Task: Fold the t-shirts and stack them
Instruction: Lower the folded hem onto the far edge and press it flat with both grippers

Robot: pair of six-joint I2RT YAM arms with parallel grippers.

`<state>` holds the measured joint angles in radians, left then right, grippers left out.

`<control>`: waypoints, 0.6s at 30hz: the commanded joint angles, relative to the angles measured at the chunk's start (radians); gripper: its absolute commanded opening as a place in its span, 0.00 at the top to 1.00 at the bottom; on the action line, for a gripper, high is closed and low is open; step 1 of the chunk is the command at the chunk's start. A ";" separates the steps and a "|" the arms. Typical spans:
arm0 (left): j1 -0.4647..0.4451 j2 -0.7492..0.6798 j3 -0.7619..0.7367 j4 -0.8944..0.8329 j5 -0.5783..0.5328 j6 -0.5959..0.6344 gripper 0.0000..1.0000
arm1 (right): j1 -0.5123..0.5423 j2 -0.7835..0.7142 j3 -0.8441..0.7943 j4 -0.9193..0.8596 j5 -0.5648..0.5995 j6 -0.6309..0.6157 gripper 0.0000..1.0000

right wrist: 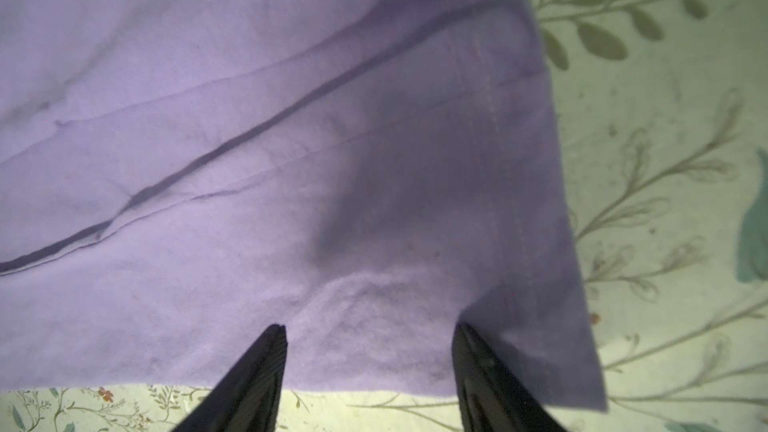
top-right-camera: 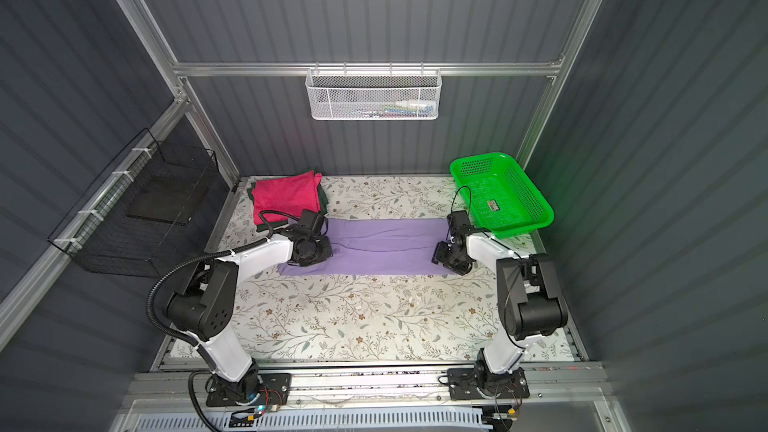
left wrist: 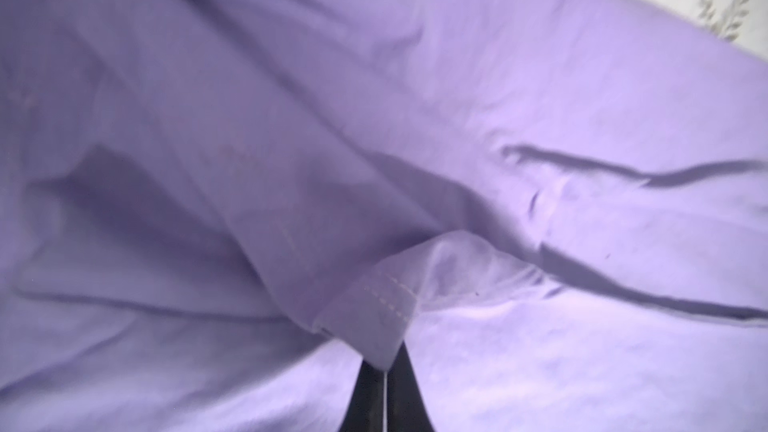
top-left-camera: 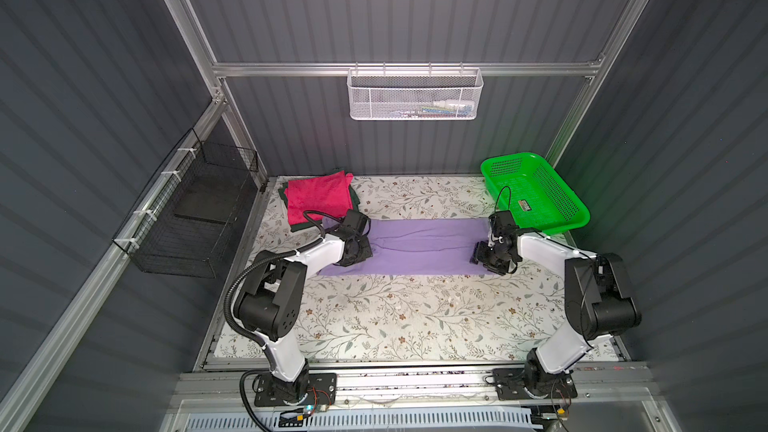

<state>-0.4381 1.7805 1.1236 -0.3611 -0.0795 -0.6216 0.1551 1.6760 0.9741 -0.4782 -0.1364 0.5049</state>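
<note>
A lavender t-shirt [top-left-camera: 419, 247] [top-right-camera: 382, 247] lies as a long folded strip across the middle of the table. My left gripper [top-left-camera: 358, 249] [left wrist: 384, 367] sits at its left end, shut on a stitched hem corner of the lavender cloth [left wrist: 374, 309], which rises off the layer below. My right gripper [top-left-camera: 478, 253] [right wrist: 368, 328] stands open over the strip's right end, near the front corner, with its fingers [right wrist: 266, 359] down by the flat cloth [right wrist: 249, 118]. At the back left a folded magenta t-shirt [top-left-camera: 318, 197] [top-right-camera: 286, 195] rests on a folded dark green one [top-left-camera: 302, 226].
A bright green mesh basket [top-left-camera: 559, 191] stands at the back right, close behind my right wrist. On the back rail hangs a white mesh basket [top-left-camera: 413, 93]. A black wire basket [top-left-camera: 195, 218] hangs on the left wall. The table has a floral cover [top-left-camera: 415, 317].
</note>
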 commanded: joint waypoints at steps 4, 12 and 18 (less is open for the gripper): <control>-0.005 0.116 0.218 -0.073 -0.032 0.123 1.00 | 0.004 0.008 -0.006 -0.022 -0.005 -0.018 0.34; -0.006 0.324 0.525 -0.156 -0.116 0.272 0.76 | 0.004 0.013 -0.008 -0.032 -0.006 -0.024 0.33; -0.006 0.239 0.408 -0.007 -0.044 0.314 0.59 | 0.004 0.009 0.009 -0.056 -0.008 -0.025 0.33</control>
<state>-0.4381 2.0872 1.5913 -0.4145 -0.1497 -0.3538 0.1551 1.6760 0.9741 -0.4980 -0.1368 0.4889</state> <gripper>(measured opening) 0.407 0.667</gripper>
